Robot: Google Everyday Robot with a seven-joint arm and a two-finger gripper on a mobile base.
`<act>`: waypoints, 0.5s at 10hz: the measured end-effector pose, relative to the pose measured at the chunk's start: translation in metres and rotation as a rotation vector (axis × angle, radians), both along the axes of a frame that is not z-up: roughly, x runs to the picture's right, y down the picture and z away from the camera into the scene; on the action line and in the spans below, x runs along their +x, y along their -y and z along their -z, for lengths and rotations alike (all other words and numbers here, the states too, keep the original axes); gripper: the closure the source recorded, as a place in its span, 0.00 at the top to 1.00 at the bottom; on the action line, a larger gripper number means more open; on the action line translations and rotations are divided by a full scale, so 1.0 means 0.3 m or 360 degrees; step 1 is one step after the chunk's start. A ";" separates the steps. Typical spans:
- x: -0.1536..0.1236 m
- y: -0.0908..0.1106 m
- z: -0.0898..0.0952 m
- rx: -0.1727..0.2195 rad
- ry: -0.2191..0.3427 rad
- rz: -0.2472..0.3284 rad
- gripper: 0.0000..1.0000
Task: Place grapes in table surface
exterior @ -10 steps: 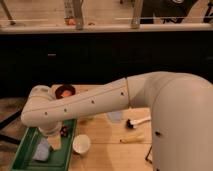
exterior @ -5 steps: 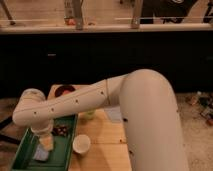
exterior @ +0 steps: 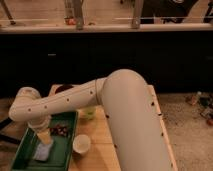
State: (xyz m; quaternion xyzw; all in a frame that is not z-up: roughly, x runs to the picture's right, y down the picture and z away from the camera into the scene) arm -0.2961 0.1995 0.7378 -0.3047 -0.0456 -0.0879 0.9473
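nearest the camera, my arm is filling the right foreground and covering most of the desk. at the near left, my end effector is hanging low inside the green tray, pointing down. it is standing fully open and gripping nothing. just right of the tray, a white cup is sitting upright on the desk. further in, the grapes are lying in the tray, near the end effector on its right and apart from it. behind them, a pale green cup is standing on the desk, and a dark red bowl is sitting at the far edge.

hazards, as i am judging them:
- the grapes are a loose cluster, so an off-centre close is likely to be pinching off single berries or rolling the bunch against the tray wall.
- the tray rim is standing between the grapes and the bare desk, so a low carry is risking a snag.
- the white cup is sitting on the likely route and is liable to be tipped.
- my own arm is hiding the free desk area, so the set-down spot is hard to confirm.

compared with half a second ago, my end effector is hanging lower, and my wrist joint is sitting further left. the grapes, the tray and the white cup are keeping their places.
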 end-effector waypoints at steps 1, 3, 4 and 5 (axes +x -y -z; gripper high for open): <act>-0.002 0.012 -0.031 0.0004 0.0009 -0.0033 0.80; 0.036 0.016 -0.100 -0.0025 0.0029 -0.0113 0.80; 0.044 0.005 -0.125 -0.0047 0.0046 -0.0134 0.80; 0.053 -0.010 -0.155 -0.0072 0.0059 -0.0148 0.80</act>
